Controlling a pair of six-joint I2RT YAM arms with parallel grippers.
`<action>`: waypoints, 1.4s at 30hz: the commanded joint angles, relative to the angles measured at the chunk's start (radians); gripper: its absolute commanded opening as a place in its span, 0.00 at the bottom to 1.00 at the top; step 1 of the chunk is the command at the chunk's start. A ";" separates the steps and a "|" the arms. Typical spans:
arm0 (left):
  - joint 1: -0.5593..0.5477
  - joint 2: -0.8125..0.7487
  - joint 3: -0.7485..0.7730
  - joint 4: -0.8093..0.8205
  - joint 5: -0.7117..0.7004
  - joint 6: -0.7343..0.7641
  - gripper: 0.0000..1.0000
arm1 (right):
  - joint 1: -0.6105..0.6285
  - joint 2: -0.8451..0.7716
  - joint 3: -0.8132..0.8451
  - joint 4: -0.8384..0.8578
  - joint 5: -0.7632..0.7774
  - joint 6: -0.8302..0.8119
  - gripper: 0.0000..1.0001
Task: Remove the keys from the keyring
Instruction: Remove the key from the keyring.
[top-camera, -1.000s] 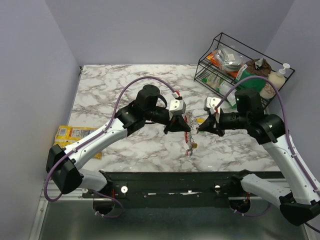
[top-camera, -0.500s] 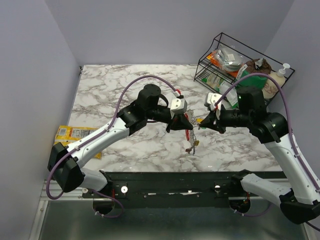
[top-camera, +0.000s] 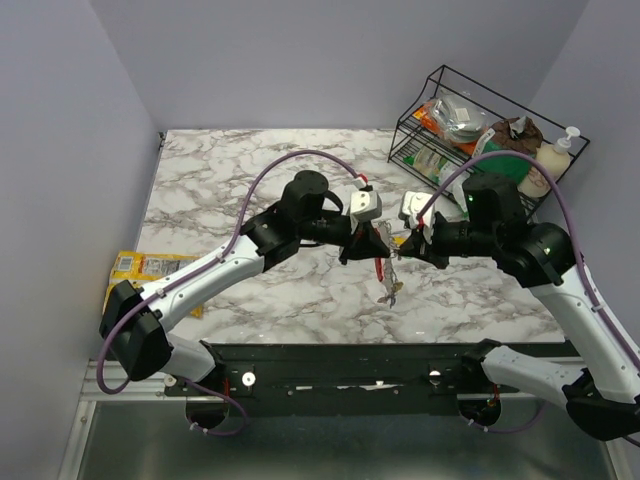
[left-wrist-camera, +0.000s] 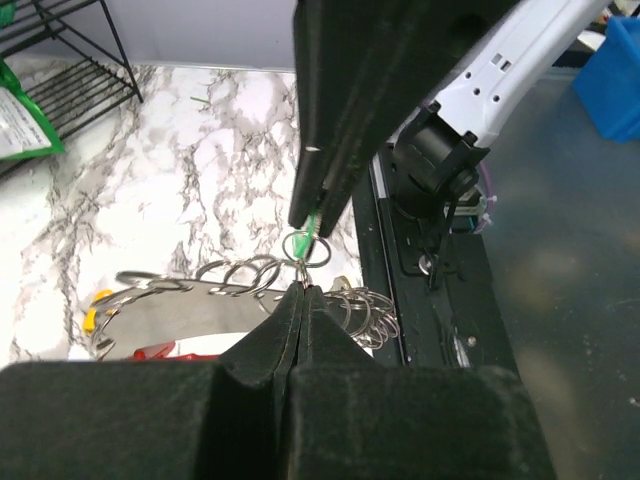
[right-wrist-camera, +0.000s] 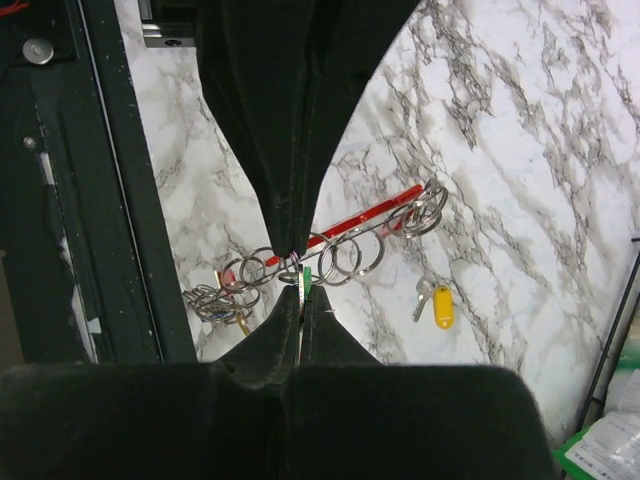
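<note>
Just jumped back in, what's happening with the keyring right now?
Both arms meet over the table. The left gripper is shut on the keyring, and the right gripper is shut on a green-tagged key among its rings. A yellow-tagged key already lies loose on the table.

We see the keyring (top-camera: 381, 262) with its keys (top-camera: 388, 293) above the middle of the worktop (top-camera: 250, 170), between the left jaws and the right jaws, a wire rack (top-camera: 470, 110) at the far right corner and a snack packet (top-camera: 150, 270) at the near left edge.
</note>
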 joint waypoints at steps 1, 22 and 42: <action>-0.002 0.035 0.001 -0.044 -0.139 -0.077 0.00 | 0.038 -0.020 0.055 -0.003 0.033 -0.066 0.01; 0.000 0.058 0.008 -0.041 -0.163 -0.103 0.00 | 0.128 -0.005 0.026 0.056 0.267 -0.116 0.01; 0.027 0.006 -0.010 -0.022 -0.091 -0.114 0.00 | 0.127 -0.055 -0.009 0.072 0.341 -0.126 0.01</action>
